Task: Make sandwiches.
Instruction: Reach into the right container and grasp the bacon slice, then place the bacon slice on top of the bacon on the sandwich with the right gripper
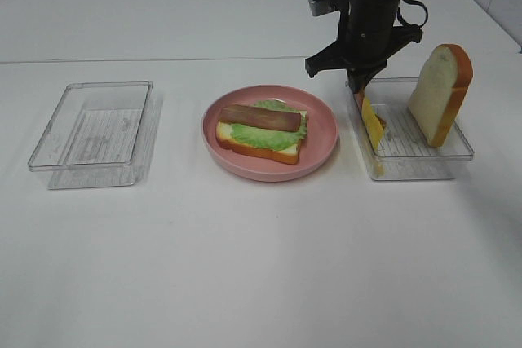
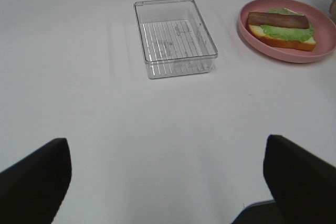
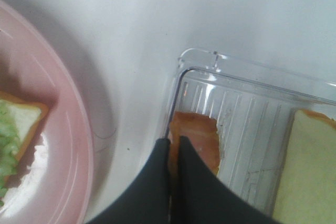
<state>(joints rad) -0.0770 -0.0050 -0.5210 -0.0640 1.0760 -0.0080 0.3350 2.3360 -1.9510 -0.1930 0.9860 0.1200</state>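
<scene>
Right now the right gripper (image 1: 364, 91) reaches down into the clear tray (image 1: 416, 167) on the right. Its fingers (image 3: 157, 182) are pressed together on the upper edge of a thin orange-pink slice (image 1: 373, 122), which stands on edge by the wall nearest the pink plate (image 1: 322, 132). A bread slice (image 1: 440, 95) leans upright at the tray's far side. The half-built sandwich (image 1: 261, 132) of bread, lettuce and a bacon strip lies on the plate. The left gripper (image 2: 165, 140) hangs over the table (image 1: 245, 266) with its fingers spread wide, and a second tray (image 1: 98, 177) is nearby.

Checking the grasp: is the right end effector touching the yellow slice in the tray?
Not touching. The right wrist view shows the right end effector pinching the orange-pink slice beside it.
</scene>
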